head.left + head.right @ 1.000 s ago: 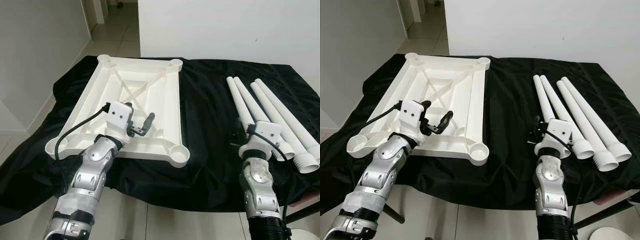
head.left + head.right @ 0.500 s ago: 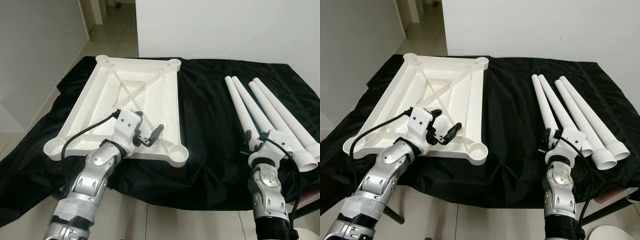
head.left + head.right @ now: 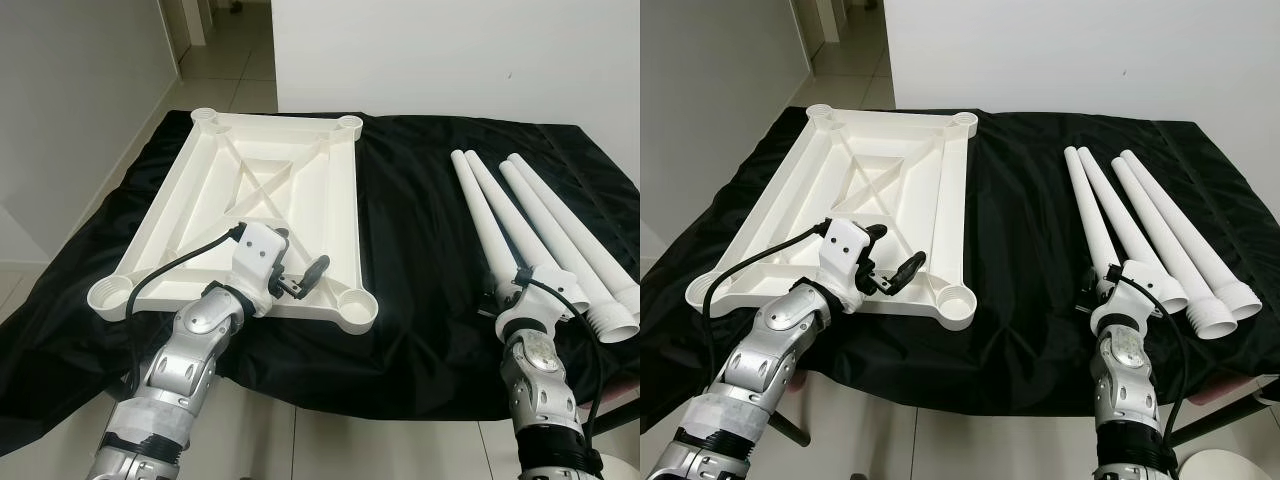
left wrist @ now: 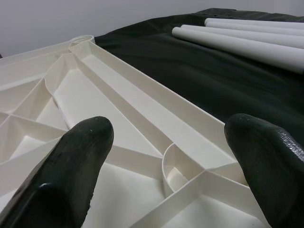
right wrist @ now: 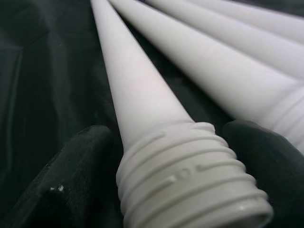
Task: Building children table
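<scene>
— Starting with the biggest thing: what carries it all?

— A desk under a black cloth (image 3: 420, 250). On its left half lies the white tabletop (image 3: 255, 210), underside up, ribs showing, a round leg socket at each corner. On the right half lie four white legs (image 3: 545, 225) side by side, threaded ends toward the near edge.

— And the arms?

— The left gripper (image 3: 300, 280) hovers over the tabletop's near edge, close to the near-right corner socket (image 3: 358, 305). Its fingers (image 4: 71, 171) are spread wide, grasping nothing; the left wrist view looks between them along the ribs. The right gripper (image 3: 1110, 290) is at the near end of the leftmost leg (image 5: 156, 137). There the two fingers (image 5: 61, 180) flank the threaded collar, one on each side — whether they are already pressing on it I cannot tell, though a gap seems to remain.

— So which step is this?

— I judge it the pickup of the first leg; no leg stands in any socket yet.

— What does the next move call for?

— Closing firmly on the collar, lifting the leg clear of its neighbours, carrying it across to a socket — likely the near-right one — then setting the thread square and turning. The left gripper may need to steady the tabletop.
</scene>
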